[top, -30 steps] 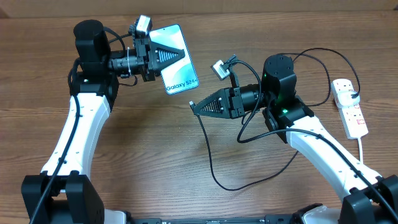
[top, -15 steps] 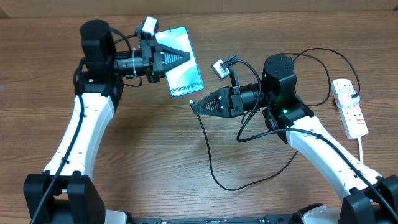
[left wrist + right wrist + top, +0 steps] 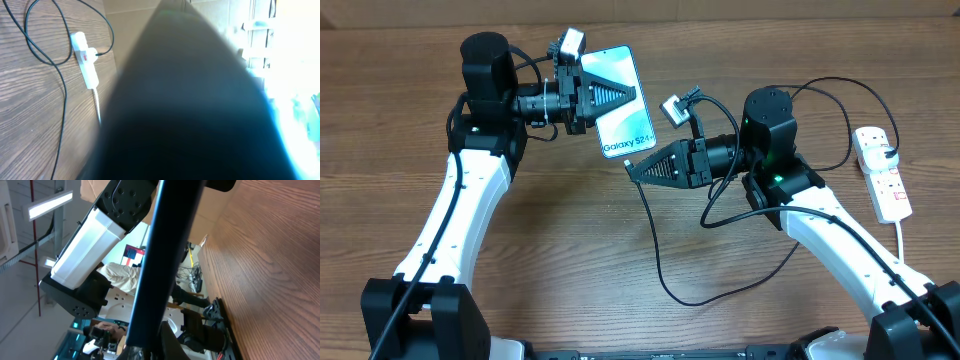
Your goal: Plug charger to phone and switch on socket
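The phone [image 3: 628, 125] is held up off the wood table [image 3: 550, 250], screen up, "Galaxy S24" text at its near end. L gripper [image 3: 634, 94] is clenched on the phone, coming in from the phone's left. One black finger lies across mid-screen; the other is hidden under the phone.

R gripper [image 3: 631, 170] sits just beside the phone's near-right corner, tips pointing left just off the middle of the phone's near edge, a thin gap btw them. Its fingers are pinched together on the end of the charger [image 3: 653, 250]. The plug tip is too small to see well, but looks nipped at the very tips w/ a pale bit showing. From there the cable drops away from the phone toward the near table edge, curls right & climbs back under the R arm.

The socket [image 3: 885, 180] lies flat on the table well to the right of the phone, white cord [image 3: 903, 238] trailing nearward.

L wrist view: mostly a blurred dark mass, can't tell what, w/ the socket & thin black cable beyond it. R wrist view: a dark bar edge-on across frame, wood grain to one side.
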